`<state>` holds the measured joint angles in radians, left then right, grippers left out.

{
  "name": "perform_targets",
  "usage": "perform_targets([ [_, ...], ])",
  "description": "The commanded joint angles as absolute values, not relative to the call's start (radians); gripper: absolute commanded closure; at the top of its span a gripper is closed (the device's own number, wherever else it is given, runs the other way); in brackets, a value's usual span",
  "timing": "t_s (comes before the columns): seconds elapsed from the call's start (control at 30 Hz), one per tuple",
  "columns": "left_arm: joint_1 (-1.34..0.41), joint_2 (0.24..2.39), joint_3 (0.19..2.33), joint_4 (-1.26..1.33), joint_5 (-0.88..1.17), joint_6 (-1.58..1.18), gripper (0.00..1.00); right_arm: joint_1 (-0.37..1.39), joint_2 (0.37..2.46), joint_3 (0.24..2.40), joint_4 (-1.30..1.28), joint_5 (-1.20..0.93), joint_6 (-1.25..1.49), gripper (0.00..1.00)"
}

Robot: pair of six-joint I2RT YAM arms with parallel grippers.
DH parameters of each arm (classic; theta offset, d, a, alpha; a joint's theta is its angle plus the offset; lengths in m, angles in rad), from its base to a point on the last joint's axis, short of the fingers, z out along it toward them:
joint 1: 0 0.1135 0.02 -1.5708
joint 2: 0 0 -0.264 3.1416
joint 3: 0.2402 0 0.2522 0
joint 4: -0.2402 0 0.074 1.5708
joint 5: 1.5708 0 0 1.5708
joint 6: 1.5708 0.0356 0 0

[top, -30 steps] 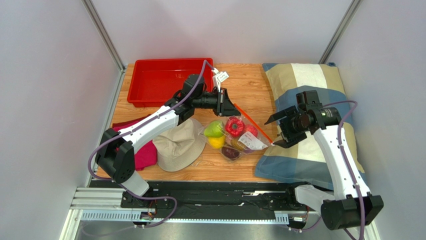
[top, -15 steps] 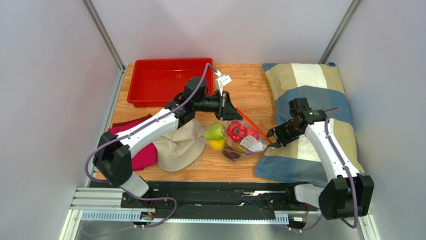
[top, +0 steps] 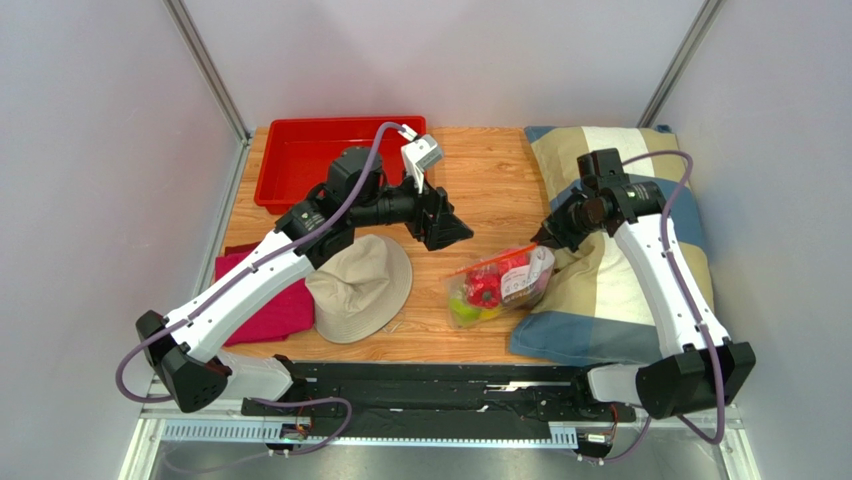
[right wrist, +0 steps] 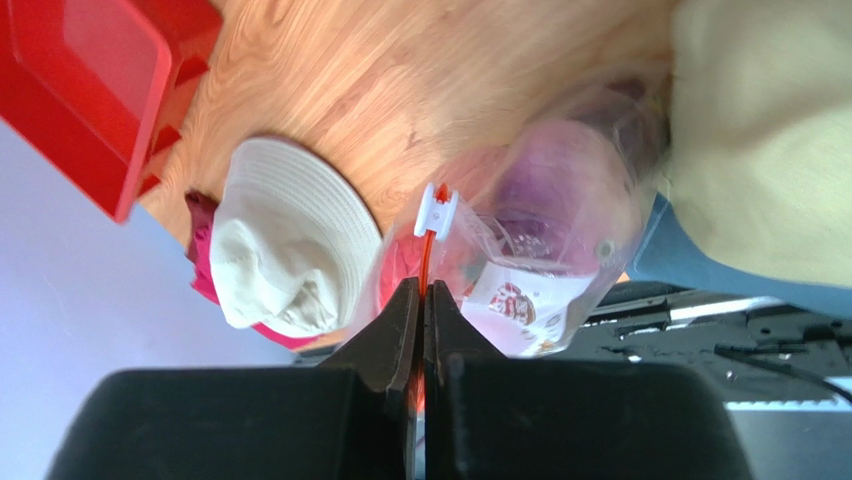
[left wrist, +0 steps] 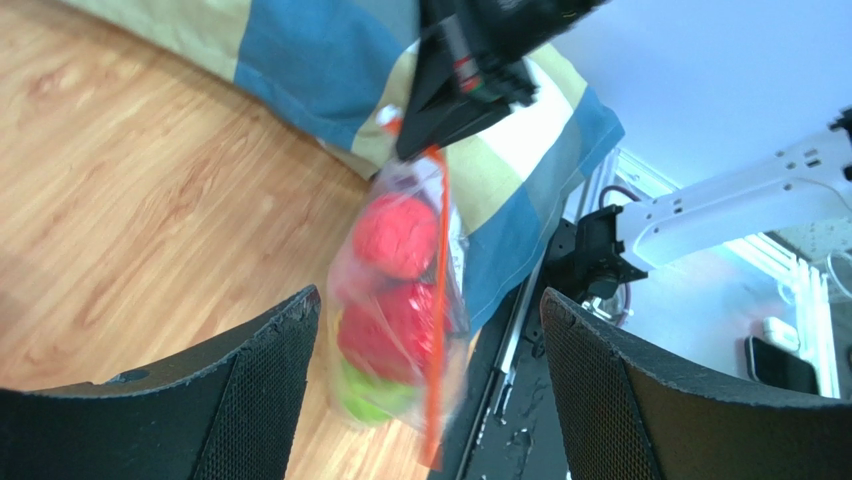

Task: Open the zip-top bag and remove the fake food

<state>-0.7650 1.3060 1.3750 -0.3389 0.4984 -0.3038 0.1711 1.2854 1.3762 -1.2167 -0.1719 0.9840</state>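
right end effector [right wrist: 422, 292] pinches the dangling zip-top bag [top: 500, 285], apparently unopened, fake food [top: 482, 293] inside; left end effector [top: 450, 228] gapes wide.

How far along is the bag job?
Done: the right gripper is clamped on the orange zipper strip of the clear plastic zip-top bag, which hangs from it. In hand: the left gripper is open, apart from it. Left: opening it and removing the toy fruits and vegetables inside.

Left gripper [left wrist: 428, 300] spread wide; right gripper [right wrist: 422, 292] pinched closed.
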Motion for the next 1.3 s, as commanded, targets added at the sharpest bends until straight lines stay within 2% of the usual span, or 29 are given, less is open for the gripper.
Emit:
perform_targets([
  [0.0,-0.83,1.396,1.434,-0.39,0.449,-0.215,0.16,0.236,1.364,1.456,-1.204,-0.175,0.896,1.0],
  [0.1,-0.853,1.497,1.459,-0.391,0.475,-0.207,0.19,0.262,1.39,1.473,-1.186,-0.201,0.919,1.0],
  [0.4,-0.914,1.7,1.592,-0.443,0.439,-0.202,0.18,0.281,1.391,1.488,-1.203,-0.239,0.999,1.0],
  [0.5,-0.914,1.724,1.603,-0.44,0.449,-0.222,0.23,0.285,1.37,1.479,-1.197,-0.252,1.032,1.0],
  [0.57,-0.914,1.741,1.611,-0.443,0.448,-0.23,0.51,0.284,1.362,1.479,-1.184,-0.262,1.029,1.0],
  [0.6,-0.913,1.746,1.615,-0.448,0.442,-0.227,0.81,0.282,1.365,1.48,-1.164,-0.276,1.016,0.98],
  [0.63,-0.911,1.75,1.629,-0.472,0.436,-0.227,0.96,0.276,1.371,1.488,-1.161,-0.282,0.984,0.95],
  [0.67,-0.904,1.752,1.632,-0.479,0.433,-0.23,1.0,0.27,1.384,1.509,-1.158,-0.29,0.888,0.89],
  [0.7,-0.896,1.752,1.632,-0.48,0.463,-0.232,1.0,0.244,1.387,1.517,-1.137,-0.32,0.812,0.79],
  [0.73,-0.89,1.741,1.625,-0.48,0.485,-0.232,1.0,0.229,1.388,1.519,-1.123,-0.343,0.74,0.72],
  [0.77,-0.873,1.732,1.617,-0.48,0.503,-0.23,1.0,0.212,1.378,1.516,-1.114,-0.353,0.627,0.54],
  [0.8,-0.865,1.724,1.608,-0.477,0.535,-0.229,1.0,0.177,1.368,1.505,-1.089,-0.363,0.585,0.25],
  [0.9,-0.816,1.694,1.533,-0.431,0.659,-0.238,1.0,0.105,1.315,1.424,-0.962,-0.481,0.45,0.17],
  [0.97,-0.789,1.681,1.506,-0.396,0.774,-0.238,1.0,0.077,1.283,1.372,-0.899,-0.549,0.419,0.17],
  [1.1,-0.73,1.666,1.494,-0.4,0.929,-0.192,1.0,0.009,1.146,1.144,-0.565,-0.797,0.371,0.18],
  [1.17,-0.721,1.67,1.506,-0.423,0.981,-0.154,1.0,0.009,1.099,1.068,-0.397,-0.853,0.353,0.18],
  [1.27,-0.701,1.677,1.517,-0.408,1.026,-0.141,1.0,0.009,1.055,0.968,-0.312,-0.893,0.29,0.17],
])
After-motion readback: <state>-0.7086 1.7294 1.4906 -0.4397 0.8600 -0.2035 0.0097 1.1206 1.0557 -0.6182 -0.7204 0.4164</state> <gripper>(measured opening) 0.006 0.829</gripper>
